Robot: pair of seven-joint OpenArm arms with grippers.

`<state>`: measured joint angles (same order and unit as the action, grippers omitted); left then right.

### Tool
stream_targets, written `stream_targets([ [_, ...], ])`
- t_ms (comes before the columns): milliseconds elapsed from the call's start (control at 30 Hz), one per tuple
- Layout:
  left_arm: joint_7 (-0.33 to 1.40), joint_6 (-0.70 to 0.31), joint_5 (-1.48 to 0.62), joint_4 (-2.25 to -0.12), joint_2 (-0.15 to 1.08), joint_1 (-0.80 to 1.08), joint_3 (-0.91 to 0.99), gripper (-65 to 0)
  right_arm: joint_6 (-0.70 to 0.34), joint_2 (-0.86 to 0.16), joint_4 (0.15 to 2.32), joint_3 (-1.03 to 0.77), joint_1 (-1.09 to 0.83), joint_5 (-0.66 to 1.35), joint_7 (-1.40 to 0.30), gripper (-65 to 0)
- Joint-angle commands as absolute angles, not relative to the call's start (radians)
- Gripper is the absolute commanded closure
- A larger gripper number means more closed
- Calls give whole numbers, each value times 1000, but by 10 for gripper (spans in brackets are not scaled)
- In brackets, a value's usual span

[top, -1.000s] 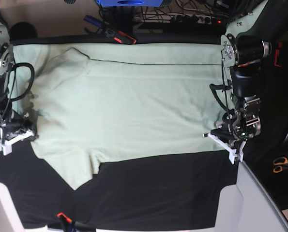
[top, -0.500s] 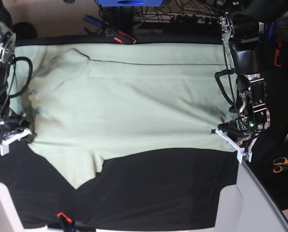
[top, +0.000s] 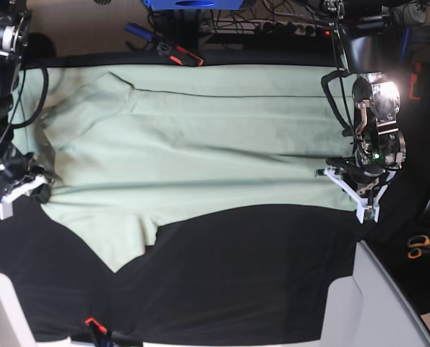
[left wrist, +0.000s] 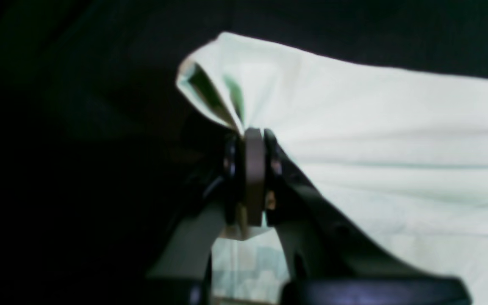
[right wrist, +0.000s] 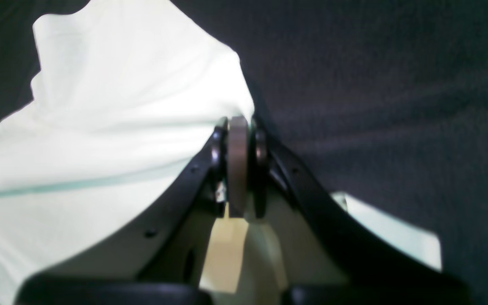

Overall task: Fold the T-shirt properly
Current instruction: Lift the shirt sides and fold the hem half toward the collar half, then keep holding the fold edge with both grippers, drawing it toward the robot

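Beyond T-shirt (top: 200,144): cables (top: 287,25), red-black tool (top: 177,54); scissors (top: 419,247) right.

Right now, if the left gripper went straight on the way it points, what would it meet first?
The left gripper is shut on a bunched corner of the T-shirt. Straight ahead lies that raised fold of shirt, then probably the black cloth beyond; depth is unclear.

Base looks straight down; wrist views close behind fingers (left wrist: 254,169).

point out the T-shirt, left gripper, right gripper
T-shirt (top: 200,152): base view, middle of the spread body.
left gripper (left wrist: 250,133): left wrist view, tips shut on a shirt corner.
right gripper (right wrist: 237,120): right wrist view, tips shut on the shirt edge.
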<state>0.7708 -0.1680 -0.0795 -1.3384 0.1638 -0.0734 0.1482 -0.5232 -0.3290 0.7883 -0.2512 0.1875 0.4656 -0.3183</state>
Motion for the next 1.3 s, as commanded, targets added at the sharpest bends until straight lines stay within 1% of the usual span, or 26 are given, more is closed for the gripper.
stream_targets([
  [0,757,-160,-76,-1362,177,-81,151,0,-524,-352,820,-255,202,483,-312,0],
  [100,757,-160,-76,-1363,177,-48,151,0,-524,-351,831,-255,185,483,-354,0],
  [333,757,-160,-76,-1365,177,13,151,0,-524,-349,831,-255,124,527,-357,0],
  [833,757,-160,-76,-1365,176,45,151,0,-524,-346,832,-255,99,539,-364,-6],
  [900,757,-160,-76,-1365,176,48,151,0,-524,-346,842,-255,99,539,-395,-39],
  [933,757,-160,-76,-1365,176,48,151,0,-524,-346,865,-255,97,539,-414,-73],
  [1000,757,-160,-76,-1365,176,48,151,0,-522,-344,932,-260,73,542,-432,-160],
  [1100,757,-160,-76,-1366,176,48,151,0,-519,-314,1070,-346,39,547,-476,-306],
  [1167,757,-160,-76,-1366,176,48,151,0,-479,-303,1138,-397,36,547,-527,-377],
  [1267,757,-160,-76,-1366,176,48,151,0,-429,-309,1159,-384,70,545,-564,-450],
])
